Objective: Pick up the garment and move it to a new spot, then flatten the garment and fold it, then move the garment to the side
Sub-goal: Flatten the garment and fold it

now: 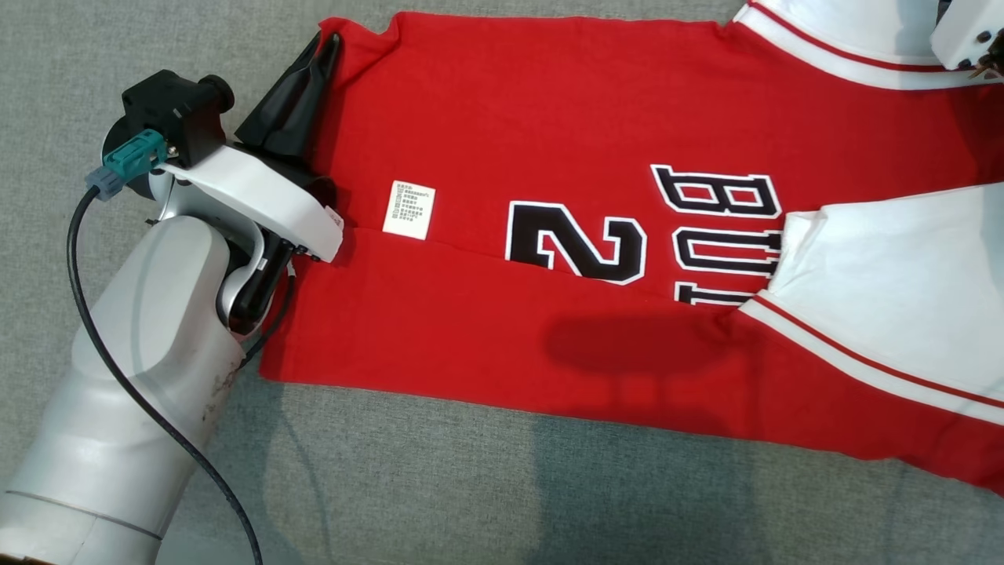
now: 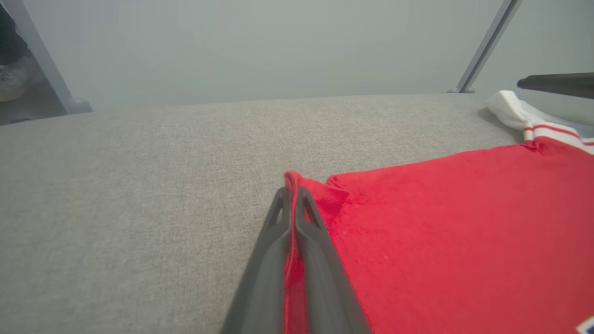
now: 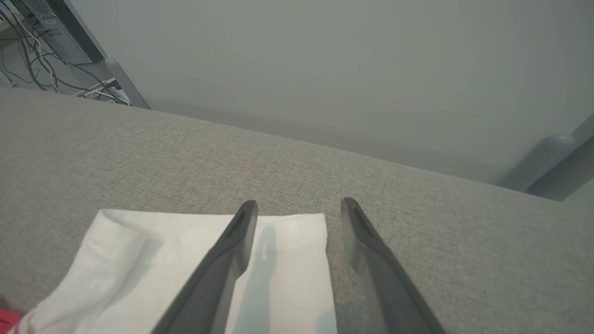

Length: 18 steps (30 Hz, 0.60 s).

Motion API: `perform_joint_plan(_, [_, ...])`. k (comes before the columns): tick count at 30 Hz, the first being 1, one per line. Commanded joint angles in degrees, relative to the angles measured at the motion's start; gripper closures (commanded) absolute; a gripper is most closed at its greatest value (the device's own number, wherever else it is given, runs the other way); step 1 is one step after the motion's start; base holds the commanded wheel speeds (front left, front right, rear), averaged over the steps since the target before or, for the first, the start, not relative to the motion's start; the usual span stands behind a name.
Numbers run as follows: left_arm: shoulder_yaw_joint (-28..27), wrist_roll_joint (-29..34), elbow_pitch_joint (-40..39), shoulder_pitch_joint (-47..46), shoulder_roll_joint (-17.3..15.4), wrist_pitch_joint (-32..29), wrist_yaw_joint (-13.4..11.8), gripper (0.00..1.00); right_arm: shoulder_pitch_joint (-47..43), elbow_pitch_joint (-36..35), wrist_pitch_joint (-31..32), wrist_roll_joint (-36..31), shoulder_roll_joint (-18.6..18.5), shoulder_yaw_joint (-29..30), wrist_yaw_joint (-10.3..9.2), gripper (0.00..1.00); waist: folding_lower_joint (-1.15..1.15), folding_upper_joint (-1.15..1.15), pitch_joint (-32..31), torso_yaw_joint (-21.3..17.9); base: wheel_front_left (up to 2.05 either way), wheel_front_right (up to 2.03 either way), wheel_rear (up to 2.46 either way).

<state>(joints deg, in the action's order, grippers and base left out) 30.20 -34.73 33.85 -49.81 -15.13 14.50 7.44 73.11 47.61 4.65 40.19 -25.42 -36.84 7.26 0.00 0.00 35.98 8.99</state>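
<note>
Head view shows the red knitted jersey garment (image 1: 549, 118), with black-and-white letters, lying flat and partly folded on the grey woven cloth desk (image 1: 471, 486). At its upper left corner the left hand (image 1: 329, 43) is pressed together, pinching the soft red hem (image 2: 297, 178). The right hand (image 3: 299, 208) stands spread over the smooth white sleeve cuff (image 3: 139, 260), holding nothing.

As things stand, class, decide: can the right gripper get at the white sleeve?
Probably yes: the right gripper hangs open just over the white sleeve, one finger above its cuff, the other past its edge, nothing lying between.
</note>
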Motion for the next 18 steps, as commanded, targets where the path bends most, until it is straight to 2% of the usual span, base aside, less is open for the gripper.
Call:
perform_joint_plan(1, [-1.5,0.4,-1.3,-1.3,-2.1,0.5,0.0,1.0,0.1,-0.3,0.6,0.6,-0.1,-0.4,0.23,0.1,0.0,0.0,0.5,0.5,0.0,0.0,0.0])
perform_joint_plan(3, [-1.2,0.5,-1.6,-1.5,-1.8,0.5,0.0,1.0,1.0,1.0,1.0,1.1,0.1,-1.0,0.23,0.13,0.0,0.0,0.8,0.9,0.0,0.0,0.0])
perform_joint_plan(10, [-0.8,0.7,-2.4,-1.8,-0.9,0.5,0.0,1.0,2.5,5.8,1.7,3.0,0.7,-1.8,0.23,0.13,0.0,0.0,1.5,1.9,0.0,0.0,0.0])
perform_joint_plan(13, [-0.6,0.7,-2.6,-2.0,-0.9,0.5,0.0,1.0,2.5,7.0,2.5,3.7,0.7,-2.6,0.23,0.2,0.0,0.0,1.7,2.2,0.0,0.0,0.0])
perform_joint_plan(14, [-0.5,0.7,-2.7,-2.0,-0.9,0.5,0.0,1.0,2.5,7.1,2.7,4.0,0.7,-3.0,0.23,0.29,0.0,0.0,1.7,2.3,0.0,0.0,0.0])
perform_joint_plan(16, [-0.4,0.6,-2.8,-2.2,-0.9,0.5,0.0,1.0,2.7,6.9,2.8,4.7,0.6,-3.6,0.23,0.53,0.0,0.0,1.9,2.3,0.0,0.0,0.0])
perform_joint_plan(18, [-0.4,0.6,-2.8,-2.3,-1.0,0.5,0.0,1.0,2.8,6.7,2.5,5.3,0.5,-4.2,0.23,0.86,0.0,0.0,2.0,2.3,0.0,0.0,0.0])
